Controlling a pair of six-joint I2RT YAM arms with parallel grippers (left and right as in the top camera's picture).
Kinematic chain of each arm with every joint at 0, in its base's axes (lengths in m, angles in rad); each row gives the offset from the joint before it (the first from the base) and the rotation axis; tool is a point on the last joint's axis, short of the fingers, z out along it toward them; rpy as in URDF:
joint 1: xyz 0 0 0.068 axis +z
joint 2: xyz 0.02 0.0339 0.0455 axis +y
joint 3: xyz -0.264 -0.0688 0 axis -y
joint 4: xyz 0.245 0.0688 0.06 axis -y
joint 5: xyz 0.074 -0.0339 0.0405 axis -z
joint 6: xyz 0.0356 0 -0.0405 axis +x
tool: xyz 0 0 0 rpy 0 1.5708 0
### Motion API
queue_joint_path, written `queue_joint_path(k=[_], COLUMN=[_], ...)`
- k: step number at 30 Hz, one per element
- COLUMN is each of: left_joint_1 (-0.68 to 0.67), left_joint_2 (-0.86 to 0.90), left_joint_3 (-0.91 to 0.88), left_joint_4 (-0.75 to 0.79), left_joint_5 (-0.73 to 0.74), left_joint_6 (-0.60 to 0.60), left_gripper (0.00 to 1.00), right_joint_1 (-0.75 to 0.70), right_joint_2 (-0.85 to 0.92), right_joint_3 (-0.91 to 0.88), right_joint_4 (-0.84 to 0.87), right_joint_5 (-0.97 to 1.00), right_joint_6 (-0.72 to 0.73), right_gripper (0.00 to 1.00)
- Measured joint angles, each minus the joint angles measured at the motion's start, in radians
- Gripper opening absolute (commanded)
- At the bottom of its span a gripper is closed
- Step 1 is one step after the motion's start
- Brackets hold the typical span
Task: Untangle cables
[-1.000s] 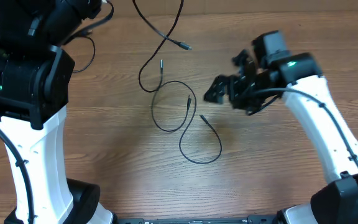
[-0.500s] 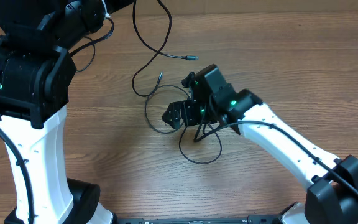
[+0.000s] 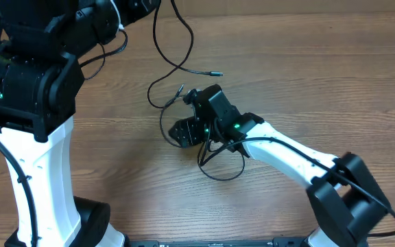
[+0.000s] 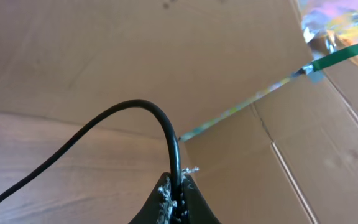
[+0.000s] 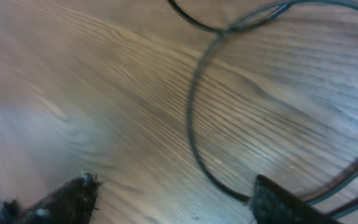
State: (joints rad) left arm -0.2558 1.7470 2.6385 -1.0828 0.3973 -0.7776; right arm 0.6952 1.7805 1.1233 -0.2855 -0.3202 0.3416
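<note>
Desk (image 3: 307, 75) of brown wood carries both arms. The left arm (image 3: 33, 89) reaches toward the far edge; the left jaws are clamped on one cable (image 4: 176, 155), which runs to a plug end (image 3: 214, 72). The right arm (image 3: 280, 147) sits low over the looped cables (image 3: 219, 179) mid-desk. The right jaws stand apart, fingertips (image 5: 73, 196) on either side of one loop (image 5: 192, 124), gripping nothing.
</note>
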Motion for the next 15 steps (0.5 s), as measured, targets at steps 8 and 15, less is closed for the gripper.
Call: queue_joint_path(k=[8, 15], left_joint_1=[0.0, 0.0], left_joint_2=[0.0, 0.0], left_joint_3=[0.0, 0.0], left_joint_4=[-0.054, -0.068], left_joint_5=[0.007, 0.01], left_joint_6=[0.018, 0.023], left_gripper=[0.04, 0.04], right_joint_1=[0.0, 0.0], right_joint_2=[0.02, 0.02], right_joint_3=[-0.004, -0.004], right_joint_4=[-0.087, -0.104], right_joint_5=[0.08, 0.122], right_joint_6=[-0.217, -0.382], right_gripper=[0.69, 0.68])
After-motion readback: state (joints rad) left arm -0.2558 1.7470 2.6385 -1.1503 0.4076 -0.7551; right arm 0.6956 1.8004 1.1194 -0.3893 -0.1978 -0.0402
